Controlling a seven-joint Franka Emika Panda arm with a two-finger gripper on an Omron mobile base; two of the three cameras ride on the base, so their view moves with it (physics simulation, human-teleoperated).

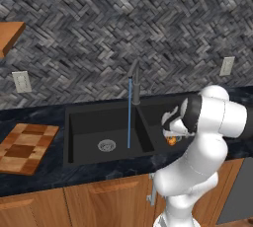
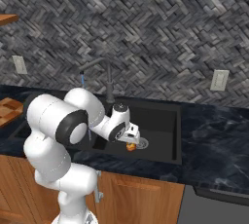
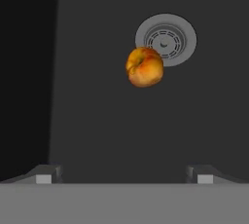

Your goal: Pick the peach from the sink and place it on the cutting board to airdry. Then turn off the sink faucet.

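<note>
Pincer (image 3: 124,175) spread above peach (image 3: 144,66); drain (image 3: 166,40) beside.

The white arm bends forward and down, its gripper (image 3: 124,175) pointing downward, fingers (image 3: 44,174) spread wide apart, holding nothing.

Two white wall outlets (image 1: 21,81) (image 1: 227,66) are mounted on the grey herringbone backsplash (image 1: 123,28). Wooden cabinet doors (image 1: 104,204) sit below the dark countertop (image 2: 214,140).
</note>
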